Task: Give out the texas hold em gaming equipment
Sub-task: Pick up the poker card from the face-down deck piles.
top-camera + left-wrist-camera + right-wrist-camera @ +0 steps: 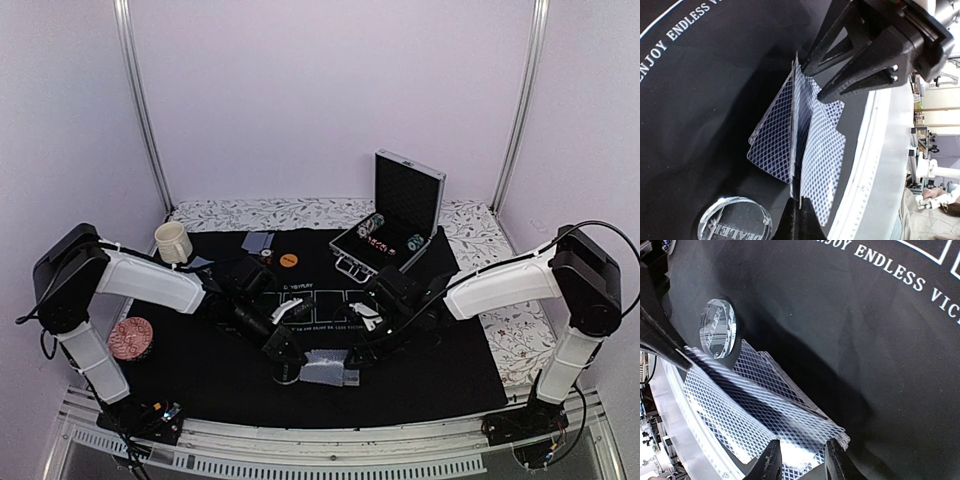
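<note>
A fanned pile of grey-blue-backed playing cards lies on the black mat near the front edge. My left gripper is shut on more than one card, held on edge above the pile; it shows in the top view too. My right gripper is open, its fingers on either side of the pile's near corner, and it appears in the left wrist view over the cards. A clear round dealer disc lies beside the pile, also in the right wrist view.
An open silver case with striped chips stands at the back right. A cream mug, two cards and an orange disc sit at the back. A red patterned disc lies at the left. The table's front rail is close.
</note>
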Tool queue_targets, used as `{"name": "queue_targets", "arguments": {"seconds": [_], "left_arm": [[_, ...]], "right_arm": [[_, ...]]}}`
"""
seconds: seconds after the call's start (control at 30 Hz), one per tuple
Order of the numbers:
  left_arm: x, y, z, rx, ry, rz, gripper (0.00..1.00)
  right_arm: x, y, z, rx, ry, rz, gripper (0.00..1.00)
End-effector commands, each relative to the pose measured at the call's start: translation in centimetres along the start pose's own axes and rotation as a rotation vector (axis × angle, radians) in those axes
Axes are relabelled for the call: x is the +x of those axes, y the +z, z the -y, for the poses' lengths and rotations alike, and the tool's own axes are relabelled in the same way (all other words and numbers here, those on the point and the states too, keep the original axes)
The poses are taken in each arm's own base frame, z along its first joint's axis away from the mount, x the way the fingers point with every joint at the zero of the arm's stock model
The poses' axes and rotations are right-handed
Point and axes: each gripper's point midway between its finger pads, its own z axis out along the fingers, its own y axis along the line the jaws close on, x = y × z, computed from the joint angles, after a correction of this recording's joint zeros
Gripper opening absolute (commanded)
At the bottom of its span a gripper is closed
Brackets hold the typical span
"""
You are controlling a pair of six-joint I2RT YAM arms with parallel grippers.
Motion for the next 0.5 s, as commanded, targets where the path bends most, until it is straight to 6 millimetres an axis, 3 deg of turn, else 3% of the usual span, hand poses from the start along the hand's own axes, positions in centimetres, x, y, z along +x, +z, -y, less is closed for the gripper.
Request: {"name": "queue_targets", "arguments": {"seconds": [0.0,0.33,0.47], "left_arm": [[-0.6,-0.5,0.7,0.014,0.04,0.004,0.0],[-0.9,0.0,-0.2,-0.013,0.06,-0.003,0.0],[-1.0,0.3,-0.6,-0.02,0.071,-0.006,0.0]], "right_arm": [[-0.1,-1.0,0.2,0.023,-0.016,0.015,0.32],[-1.2,-2.6,-0.2,0.012,-0.039,0.061,0.32],[-1.9,-3.9,0.8,0.026,-0.055,0.106,0.35]]}}
